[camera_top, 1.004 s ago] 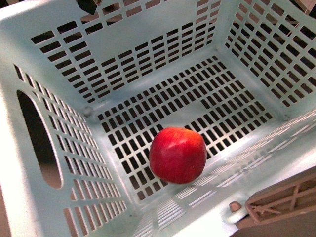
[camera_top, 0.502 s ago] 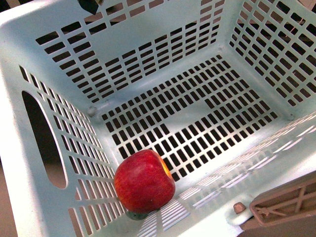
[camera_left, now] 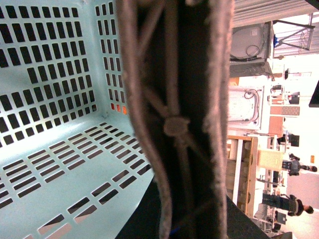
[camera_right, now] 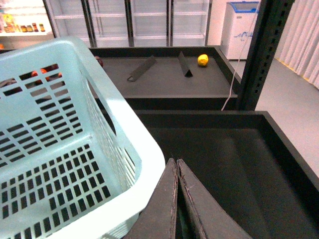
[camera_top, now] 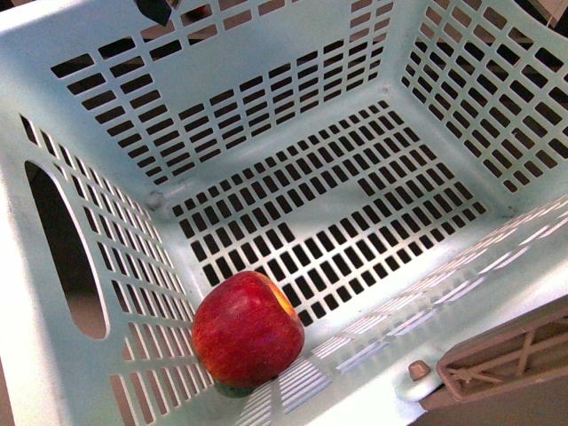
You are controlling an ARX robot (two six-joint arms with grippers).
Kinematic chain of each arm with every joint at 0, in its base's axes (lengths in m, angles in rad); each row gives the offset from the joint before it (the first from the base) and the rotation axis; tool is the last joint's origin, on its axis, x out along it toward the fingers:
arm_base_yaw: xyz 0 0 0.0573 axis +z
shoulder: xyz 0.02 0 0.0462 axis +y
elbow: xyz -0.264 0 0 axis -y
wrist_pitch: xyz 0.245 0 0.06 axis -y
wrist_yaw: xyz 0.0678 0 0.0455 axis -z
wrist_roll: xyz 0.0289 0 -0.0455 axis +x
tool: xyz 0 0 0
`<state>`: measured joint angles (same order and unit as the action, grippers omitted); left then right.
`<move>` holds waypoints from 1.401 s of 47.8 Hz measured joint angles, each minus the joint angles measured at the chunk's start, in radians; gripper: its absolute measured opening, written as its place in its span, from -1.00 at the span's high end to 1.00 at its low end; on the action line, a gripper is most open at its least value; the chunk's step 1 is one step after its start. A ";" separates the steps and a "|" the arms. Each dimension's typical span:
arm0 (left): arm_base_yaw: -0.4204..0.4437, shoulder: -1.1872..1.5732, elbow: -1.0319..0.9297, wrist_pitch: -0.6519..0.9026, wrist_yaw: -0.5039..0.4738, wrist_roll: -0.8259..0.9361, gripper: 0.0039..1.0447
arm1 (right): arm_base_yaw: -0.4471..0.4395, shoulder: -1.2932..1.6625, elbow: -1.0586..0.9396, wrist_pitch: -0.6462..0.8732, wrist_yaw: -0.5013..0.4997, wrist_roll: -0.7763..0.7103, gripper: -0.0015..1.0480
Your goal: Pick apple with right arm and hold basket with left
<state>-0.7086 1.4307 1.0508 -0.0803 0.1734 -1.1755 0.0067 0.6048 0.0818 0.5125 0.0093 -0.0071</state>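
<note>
Red apple [camera_top: 248,331] sits on basket [camera_top: 257,40] floor, in near corner, against the wall with oval cut-out. Left hand [camera_top: 497,368]: one lattice finger lies against near rim; cannot tell whether it clamps. Right hand [camera_right: 176,164]: outside basket, just beside rim, fingers pressed together, nothing between them.

Left claw [camera_left: 175,124]: brown-grey finger, close-up and blurred at edges. Two long side rails, thin diagonal struts in lattice, round knob [camera_left: 174,126] where struts cross, dark gap between rails.

Front view, at near rim of basket [camera_top: 53,27]: same brown-grey truss finger [camera_top: 501,359], small round brown stud [camera_top: 419,369] just beside its end.

Right claw [camera_right: 176,162], just outside basket rim: two dark grey fingers, flat matte faces, tapering to narrow tips, thin paler line along inner edges.
</note>
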 joint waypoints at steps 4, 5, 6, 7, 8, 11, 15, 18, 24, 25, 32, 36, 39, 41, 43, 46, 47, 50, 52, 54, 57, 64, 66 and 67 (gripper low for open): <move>0.000 0.000 0.000 0.000 0.002 0.000 0.88 | -0.002 -0.037 -0.013 -0.023 -0.007 0.000 0.96; 0.000 0.000 0.000 0.000 0.002 0.000 0.88 | -0.002 -0.046 -0.015 -0.029 -0.007 0.000 0.96; 0.000 0.000 0.000 0.000 0.003 0.000 0.88 | -0.003 -0.055 -0.018 -0.035 -0.007 0.000 0.96; 0.000 0.000 0.000 0.000 0.003 0.000 0.88 | -0.003 -0.064 -0.021 -0.041 -0.007 0.000 0.96; 0.000 0.000 0.000 0.000 0.003 0.000 0.88 | -0.003 -0.073 -0.024 -0.047 -0.006 0.000 0.96; 0.000 0.000 0.000 0.000 0.002 0.000 0.88 | -0.003 -0.101 -0.033 -0.068 -0.007 0.000 0.96; 0.000 0.000 0.000 0.000 -0.002 0.000 0.88 | -0.003 -0.135 -0.042 -0.092 -0.007 0.000 0.96; 0.000 0.000 0.000 0.000 -0.002 0.000 0.88 | -0.003 -0.154 -0.051 -0.100 -0.006 0.000 0.96; 0.000 0.000 0.000 0.000 0.002 0.000 0.88 | -0.003 -0.197 -0.064 -0.109 -0.009 0.000 0.96; 0.000 0.000 0.000 0.000 0.002 0.000 0.88 | -0.003 -0.204 -0.064 -0.115 -0.007 0.000 0.96; 0.000 0.000 0.000 0.000 0.002 0.000 0.88 | -0.003 -0.271 -0.064 -0.178 -0.008 0.000 0.96; 0.000 0.000 0.000 0.000 0.001 0.000 0.88 | -0.003 -0.301 -0.064 -0.209 -0.008 0.000 0.96; 0.000 0.000 0.000 0.000 0.002 0.000 0.88 | -0.003 -0.323 -0.064 -0.230 -0.008 0.000 0.96; 0.000 0.000 0.000 0.000 0.001 0.000 0.88 | -0.003 -0.336 -0.064 -0.243 -0.008 0.000 0.96; 0.000 0.000 0.000 0.000 0.001 0.000 0.88 | -0.003 -0.349 -0.064 -0.254 -0.008 0.001 0.96; 0.000 0.000 0.000 0.000 0.002 0.000 0.88 | -0.003 -0.367 -0.064 -0.274 -0.008 0.001 0.96; 0.000 0.000 0.000 0.000 0.002 -0.001 0.88 | -0.003 -0.373 -0.064 -0.279 -0.008 0.000 0.96; 0.000 0.000 0.000 0.000 0.002 0.000 0.88 | -0.003 -0.391 -0.064 -0.298 -0.008 0.001 0.96; 0.000 0.000 0.000 0.000 0.002 0.000 0.88 | -0.003 -0.404 -0.064 -0.311 -0.008 0.001 0.96; 0.000 0.000 0.000 0.000 0.002 0.000 0.88 | -0.003 -0.414 -0.064 -0.320 -0.008 0.001 0.96; 0.000 0.000 0.000 0.000 0.002 0.000 0.88 | -0.003 -0.429 -0.064 -0.336 -0.008 0.000 0.96; 0.000 0.000 0.000 0.000 0.000 0.000 0.88 | -0.003 -0.591 -0.064 -0.505 -0.008 0.001 0.96; 0.000 0.000 0.000 0.000 -0.002 0.000 0.88 | -0.003 -0.595 -0.064 -0.509 -0.007 0.001 0.96; 0.000 0.000 0.000 0.000 -0.002 0.001 0.88 | -0.003 -0.595 -0.064 -0.509 -0.007 0.001 0.96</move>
<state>-0.7086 1.4307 1.0508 -0.0803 0.1719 -1.1748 0.0032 0.0093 0.0177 0.0032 0.0025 -0.0063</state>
